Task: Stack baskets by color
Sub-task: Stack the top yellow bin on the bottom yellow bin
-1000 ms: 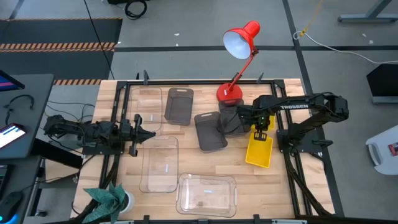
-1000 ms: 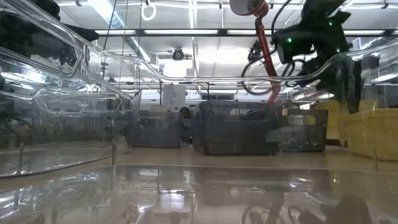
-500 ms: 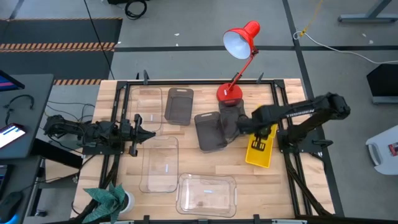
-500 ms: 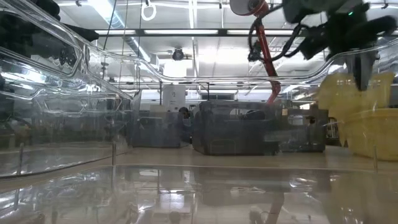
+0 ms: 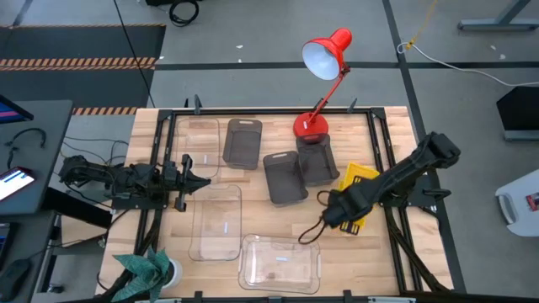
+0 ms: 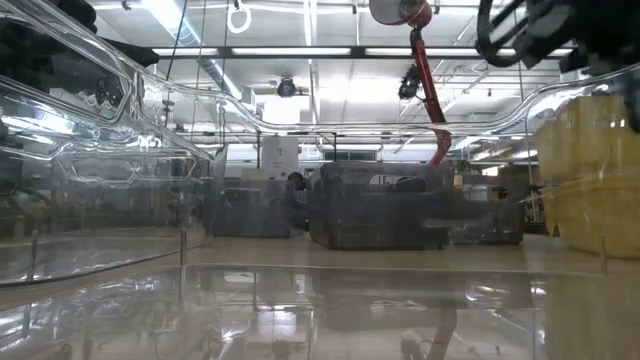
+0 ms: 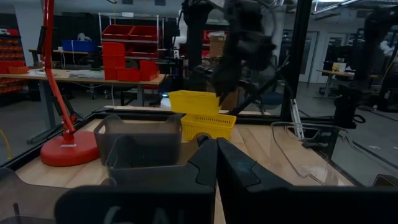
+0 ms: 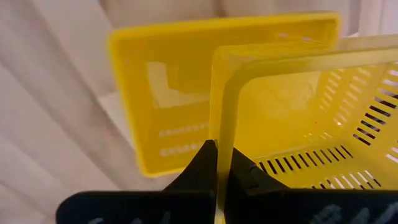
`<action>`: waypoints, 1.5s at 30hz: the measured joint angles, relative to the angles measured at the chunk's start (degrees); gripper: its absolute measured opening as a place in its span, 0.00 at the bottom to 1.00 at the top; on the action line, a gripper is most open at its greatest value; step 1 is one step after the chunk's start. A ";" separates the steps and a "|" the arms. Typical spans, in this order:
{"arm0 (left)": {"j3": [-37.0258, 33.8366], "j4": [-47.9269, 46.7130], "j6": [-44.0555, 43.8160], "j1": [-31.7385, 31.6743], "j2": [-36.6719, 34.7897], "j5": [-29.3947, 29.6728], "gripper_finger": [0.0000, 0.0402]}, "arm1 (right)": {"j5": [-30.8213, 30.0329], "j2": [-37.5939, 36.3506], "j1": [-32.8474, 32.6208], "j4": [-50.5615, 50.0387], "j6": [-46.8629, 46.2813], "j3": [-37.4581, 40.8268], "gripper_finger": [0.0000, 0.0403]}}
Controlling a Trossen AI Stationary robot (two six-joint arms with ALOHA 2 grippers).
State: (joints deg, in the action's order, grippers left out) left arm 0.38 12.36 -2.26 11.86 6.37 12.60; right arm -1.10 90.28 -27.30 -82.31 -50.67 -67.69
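**Right arm has a yellow basket by the rim, left arm parked**

Going left to right across the table (image 5: 168, 252) from the overhead cam: the left gripper (image 5: 202, 179) sits at the left edge with its fingers pressed together, holding nothing, pointing toward the middle. Just beside it are clear baskets: one at the back left (image 5: 202, 143), one in front of the gripper (image 5: 216, 220), and another along the front edge (image 5: 280, 262).

Next come the dark grey baskets: one at the back (image 5: 242, 141), then two touching near the centre (image 5: 285, 177), the further one (image 5: 316, 160) right in front of the red lamp (image 5: 324, 55) base.

On the right side, the right gripper (image 8: 221, 163) is clamped on the rim of a yellow basket (image 8: 311, 112), fingers pinched tight on the thin wall, holding it tilted. In the wrist cam a second yellow basket (image 8: 186, 81) lies on the wood just beyond it. From overhead, the yellow stuff (image 5: 358, 181) sits right of the grey pair, partly hidden by the arm.
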 joint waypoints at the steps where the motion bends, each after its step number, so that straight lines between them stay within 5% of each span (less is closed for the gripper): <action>1: 0.00 0.00 -0.01 0.00 -0.01 0.00 0.02 | 0.39 1.47 -0.55 -0.65 -0.63 -1.65 0.01; 12: -0.01 -0.01 -0.01 0.00 0.00 -0.01 0.02 | 2.71 13.67 -3.95 -2.68 -4.05 -10.85 0.01; 27: 0.00 -0.31 -0.01 0.00 -0.01 0.00 0.02 | 4.03 14.69 -4.05 0.56 -1.89 -10.59 0.01; 39: -0.01 -0.28 0.00 0.00 -0.01 0.00 0.02 | 8.97 14.69 -3.97 -1.64 0.50 -10.58 0.24; 45: 0.00 -0.26 -0.02 0.00 -0.02 0.00 0.02 | 9.32 12.75 -3.32 -4.07 4.47 -11.96 0.27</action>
State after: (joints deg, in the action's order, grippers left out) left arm 0.38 12.10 -2.28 11.86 6.35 12.60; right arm 8.23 103.03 -30.62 -86.39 -46.19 -79.65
